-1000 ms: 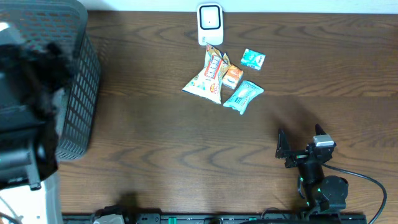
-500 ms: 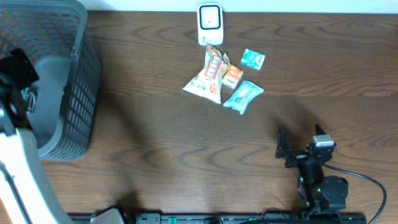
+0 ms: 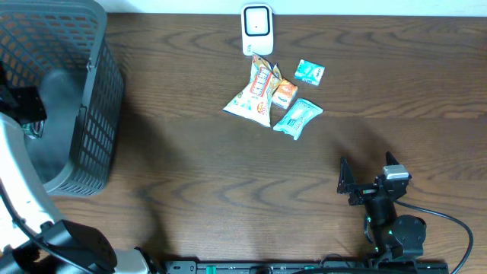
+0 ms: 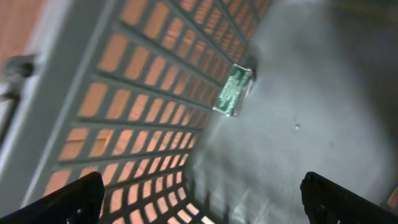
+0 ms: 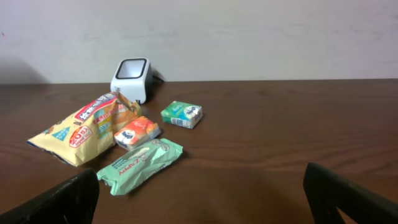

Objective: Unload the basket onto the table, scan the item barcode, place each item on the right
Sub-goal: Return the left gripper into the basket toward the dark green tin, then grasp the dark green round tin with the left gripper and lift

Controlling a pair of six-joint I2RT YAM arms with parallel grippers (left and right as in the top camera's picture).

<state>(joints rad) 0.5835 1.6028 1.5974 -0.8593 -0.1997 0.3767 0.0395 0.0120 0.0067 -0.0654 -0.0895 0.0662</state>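
A white barcode scanner (image 3: 256, 29) stands at the table's far edge. In front of it lie a yellow snack bag (image 3: 251, 95), an orange box (image 3: 285, 93), a teal box (image 3: 310, 71) and a mint-green wrapper (image 3: 298, 117). My left gripper (image 4: 202, 208) hangs open over the grey mesh basket (image 3: 95, 114); inside, a small green packet (image 4: 233, 91) leans against the wall. My right gripper (image 5: 199, 202) is open and empty near the front right, facing the scanner (image 5: 132, 78) and the mint-green wrapper (image 5: 140, 165) well ahead of it.
The basket fills the table's left end, with my left arm (image 3: 23, 110) at its left rim. Bare brown wood lies between the right gripper (image 3: 369, 181) and the pile of items. A black cable (image 3: 449, 221) trails from the right arm's base.
My left arm has swung away from above the basket toward the left edge, uncovering the basket's inside. The right arm and the items have not moved.
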